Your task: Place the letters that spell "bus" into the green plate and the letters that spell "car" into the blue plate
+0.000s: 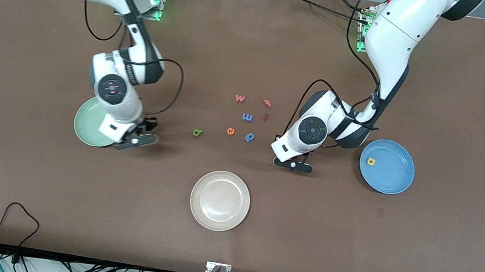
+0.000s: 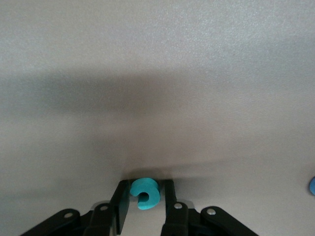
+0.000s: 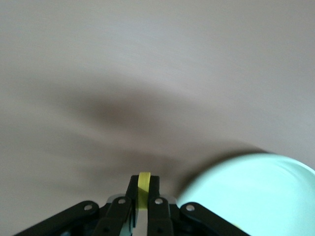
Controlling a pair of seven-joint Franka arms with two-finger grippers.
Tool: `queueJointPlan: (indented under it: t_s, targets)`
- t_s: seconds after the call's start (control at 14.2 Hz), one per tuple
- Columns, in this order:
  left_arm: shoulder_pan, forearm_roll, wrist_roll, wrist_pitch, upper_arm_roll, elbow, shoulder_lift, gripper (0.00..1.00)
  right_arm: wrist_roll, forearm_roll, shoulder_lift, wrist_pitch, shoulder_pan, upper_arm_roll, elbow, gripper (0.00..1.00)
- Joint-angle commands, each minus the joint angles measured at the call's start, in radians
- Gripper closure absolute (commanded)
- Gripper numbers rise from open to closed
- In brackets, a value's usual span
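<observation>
R gripper [image 1: 136, 140] is moving above the table beside the green plate [image 1: 87, 122], at the edge toward table centre; its fingers [image 3: 132, 194] are pinched tight on a thin yellow letter [image 3: 143, 189] seen edge-on, can't tell which letter; the plate rim shows mint just beside it in the R wrist view. L gripper [image 1: 293, 164] is down at the tabletop betw the loose letters and the blue plate [image 1: 394, 174]; the L wrist view shows the teal "c" [image 2: 144, 193] betw its fingers [image 2: 119, 209], which are drawn in narrow against it, "c" resting at table level. Yellow "a" [image 1: 370, 162] lies in the blue plate, near the rim toward centre. Olive "b" [image 1: 197, 133] lies on the brown table [image 1: 230, 228] apart from both plates, toward the R arm's end of the letter cluster. Left in the cluster: pinkish-red "w" [image 1: 240, 98], blue "m" [image 1: 247, 117], orange "e" [image 1: 230, 130], blue "p" [image 1: 249, 137]. Cream-white plate [image 1: 220, 200] sits nearer the front cam than the cluster.
</observation>
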Motion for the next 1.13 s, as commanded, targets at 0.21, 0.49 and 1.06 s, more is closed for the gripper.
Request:
queueJointPlan:
  t_s: [0.21, 0.49, 1.06]
  targets:
    - [0.035, -0.011, -0.002, -0.057, -0.003, -0.007, -0.057, 0.88, -0.031, -0.012, -0.044, -0.014, -0.136, 0.009, -0.113, 1.0]
    - [0.164, -0.004, 0.006, -0.268, -0.001, -0.009, -0.163, 0.88, -0.046, -0.012, -0.046, -0.012, -0.179, 0.007, -0.158, 0.5]
    - [0.423, 0.003, 0.281, -0.331, 0.0, -0.085, -0.188, 0.88, 0.12, 0.045, -0.046, 0.009, -0.058, 0.073, -0.097, 0.0]
